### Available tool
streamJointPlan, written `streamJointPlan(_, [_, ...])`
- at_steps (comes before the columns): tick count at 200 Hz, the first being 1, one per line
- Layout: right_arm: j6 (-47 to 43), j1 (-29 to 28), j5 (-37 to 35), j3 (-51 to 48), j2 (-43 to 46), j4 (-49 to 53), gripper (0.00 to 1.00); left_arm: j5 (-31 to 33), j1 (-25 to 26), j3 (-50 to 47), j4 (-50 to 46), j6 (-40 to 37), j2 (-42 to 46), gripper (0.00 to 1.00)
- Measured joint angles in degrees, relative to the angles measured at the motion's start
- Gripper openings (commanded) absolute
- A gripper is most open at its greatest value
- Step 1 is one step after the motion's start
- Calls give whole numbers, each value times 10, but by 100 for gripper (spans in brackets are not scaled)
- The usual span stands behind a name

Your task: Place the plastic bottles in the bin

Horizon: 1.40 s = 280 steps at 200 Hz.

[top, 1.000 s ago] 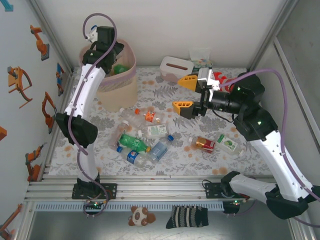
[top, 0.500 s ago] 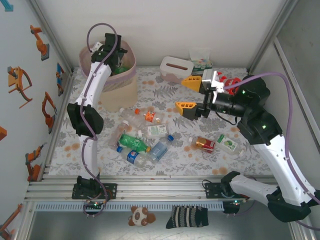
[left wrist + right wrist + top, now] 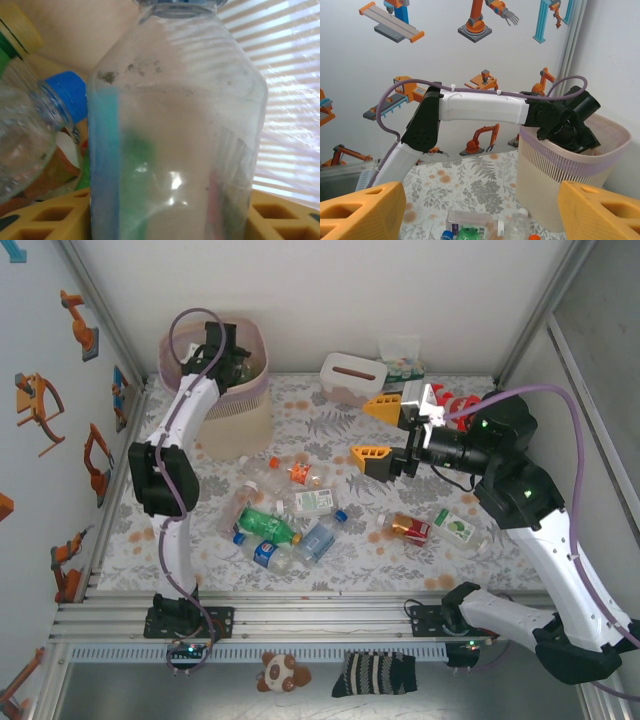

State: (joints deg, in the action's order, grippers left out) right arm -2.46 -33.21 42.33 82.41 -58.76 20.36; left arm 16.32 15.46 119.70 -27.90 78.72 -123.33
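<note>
My left gripper reaches down inside the bin, a beige ribbed basket with a pink liner. In the left wrist view a clear plastic bottle with a blue-green label stands between the yellow fingers; whether they still press it is hidden. More bottles, one with a blue cap, lie beside it in the bin. My right gripper hovers open and empty over the middle of the table. Several plastic bottles lie in a cluster below it, and two more lie to the right.
A white tissue box stands at the back centre with a green-and-white packet beside it. A red plush peeks out behind the right arm. The left arm stretches across to the bin in the right wrist view.
The left arm has swung from above the bin's rim down into it, with the bottle between its fingers. The right gripper has shifted slightly.
</note>
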Motion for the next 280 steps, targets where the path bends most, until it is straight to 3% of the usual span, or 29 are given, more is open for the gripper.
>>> streamJointPlan(39, [0,0,0,0,-7,0,78,-13,-2,-38,50,21,23,73])
streamJointPlan(171, [1,-3,-9,0,-8,0,78,-66,-9,-109,163,23,111,73])
streamJointPlan(218, [12,-3,-47,-11,-5,5,77,-96,-9,-119,180,-29,150,72])
streamJointPlan(280, [56,-4,-154,-26,-19,52,76,-125,-8,-223,184,-174,265,73])
